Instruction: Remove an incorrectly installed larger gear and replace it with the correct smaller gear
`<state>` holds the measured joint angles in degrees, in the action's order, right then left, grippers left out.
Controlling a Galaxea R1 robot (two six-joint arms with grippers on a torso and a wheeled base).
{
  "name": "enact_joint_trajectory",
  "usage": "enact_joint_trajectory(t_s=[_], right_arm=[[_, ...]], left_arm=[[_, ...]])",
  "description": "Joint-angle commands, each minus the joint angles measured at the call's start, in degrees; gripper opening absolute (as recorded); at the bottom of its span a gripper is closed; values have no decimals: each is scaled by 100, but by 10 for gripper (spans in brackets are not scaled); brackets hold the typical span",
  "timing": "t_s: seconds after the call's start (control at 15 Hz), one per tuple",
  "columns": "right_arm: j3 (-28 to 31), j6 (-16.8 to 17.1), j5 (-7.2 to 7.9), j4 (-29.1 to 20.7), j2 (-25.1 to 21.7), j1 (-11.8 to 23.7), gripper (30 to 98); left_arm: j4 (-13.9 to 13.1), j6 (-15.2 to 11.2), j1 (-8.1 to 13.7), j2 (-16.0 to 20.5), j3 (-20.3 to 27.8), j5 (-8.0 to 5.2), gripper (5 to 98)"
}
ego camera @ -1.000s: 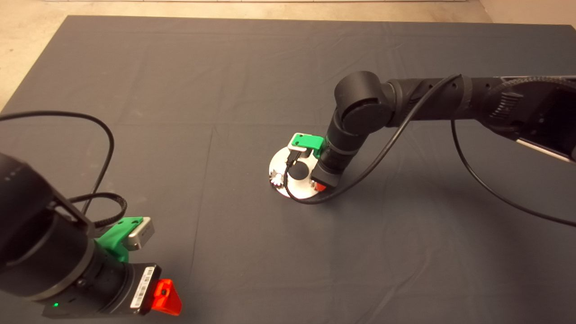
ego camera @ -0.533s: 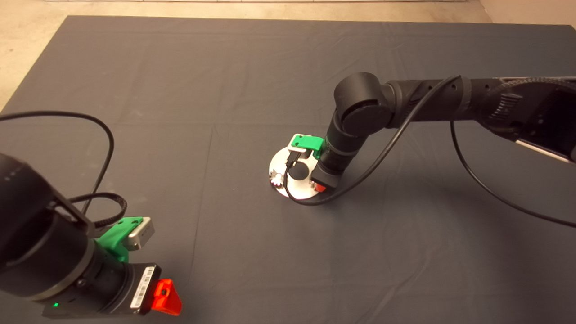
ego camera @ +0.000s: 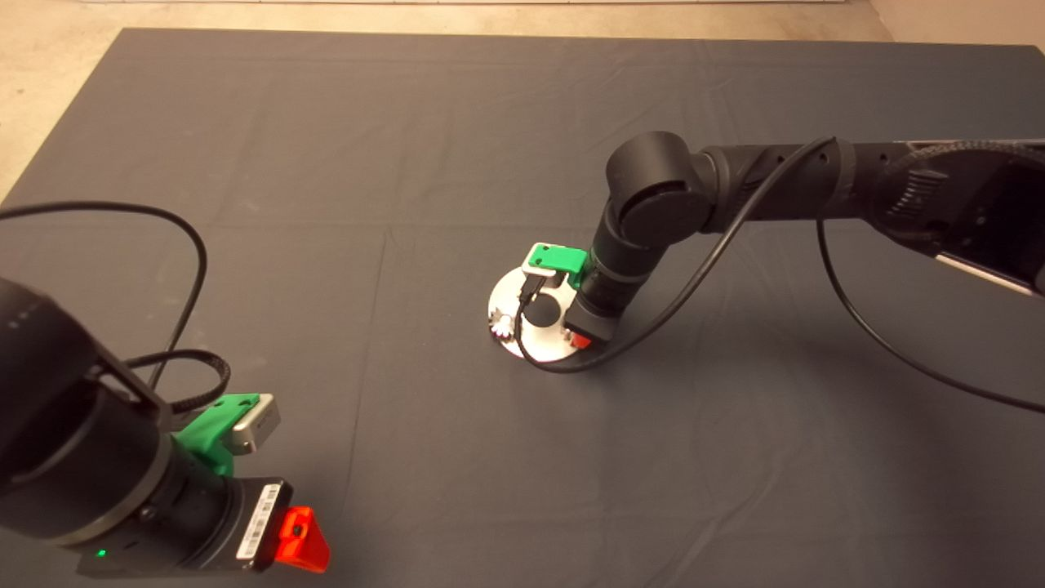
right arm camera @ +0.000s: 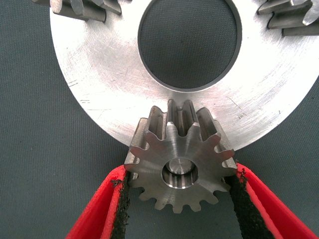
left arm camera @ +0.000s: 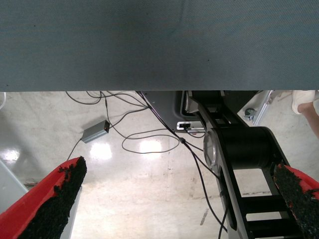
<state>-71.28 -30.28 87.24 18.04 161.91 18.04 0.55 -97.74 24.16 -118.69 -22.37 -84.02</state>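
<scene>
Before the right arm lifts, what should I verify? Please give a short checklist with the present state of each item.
1. Right gripper jaws on both sides of the larger gear: ok, pads touch its teeth.
2. Gear centred between the jaws: ok.
3. Gear seated on its pin at the edge of the round plate: ok.
4. Neighbouring gear apart from the jaws: ok.
5. Replacement smaller gear located: cannot tell.
6. Left gripper parked at the mat's lower left, jaws open: ok.

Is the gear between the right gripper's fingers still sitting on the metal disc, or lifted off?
Still on. The gear sits on a pin at the disc's edge, with the right gripper's pads touching its teeth.
</scene>
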Motion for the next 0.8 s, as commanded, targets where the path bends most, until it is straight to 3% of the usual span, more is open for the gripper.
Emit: enact_joint_trajectory(t_s=[0.0,0.4,0.73], right_arm=[[34,-48,777,33,-14,68,471],[45,-66,777,24,-5,112,460],[81,-83,777,24,-22,405,458]], left_arm=[[7,1,71,25,112,-18,976],[7,1,71,25,103,-18,976],[7,1,71,7,103,8,976]])
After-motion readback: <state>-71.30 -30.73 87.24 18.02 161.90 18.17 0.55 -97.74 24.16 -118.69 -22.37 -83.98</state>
